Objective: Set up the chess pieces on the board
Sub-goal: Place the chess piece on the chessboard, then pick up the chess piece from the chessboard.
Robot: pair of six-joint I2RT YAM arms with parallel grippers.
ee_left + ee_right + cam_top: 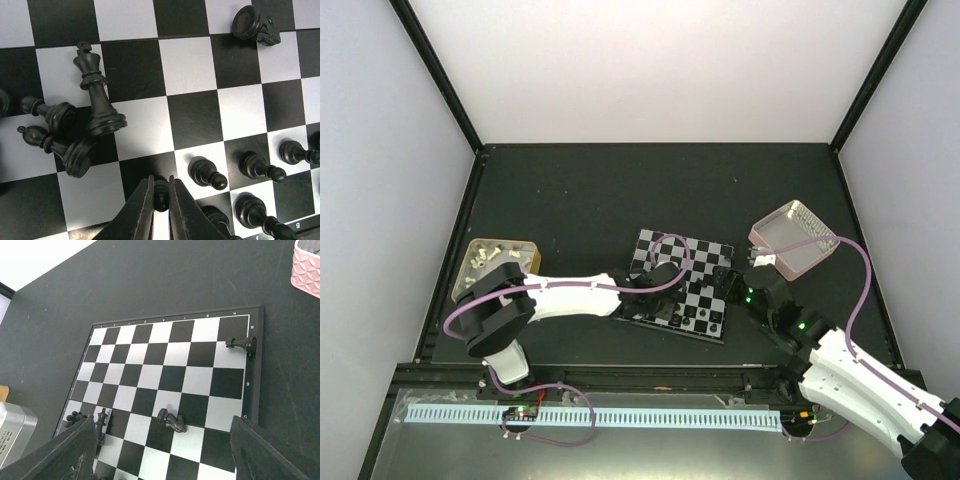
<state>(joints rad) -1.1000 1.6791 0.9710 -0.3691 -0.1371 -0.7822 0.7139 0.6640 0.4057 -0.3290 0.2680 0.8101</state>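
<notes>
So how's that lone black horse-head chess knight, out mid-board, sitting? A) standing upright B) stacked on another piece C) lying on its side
C: the black horse-head knight lies toppled on the black-and-silver checkered chessboard, its round base turned sideways.

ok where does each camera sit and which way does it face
Top external: above, behind the arm bases, looking down on the black and pale grey checked chessboard; both arms show.
Left wrist: close above the board's small black chess pieces; shut left gripper at bottom.
Right wrist: low, looking across the board; open right gripper at both bottom corners.
Top and right wrist share the pink-rimmed tray.
</notes>
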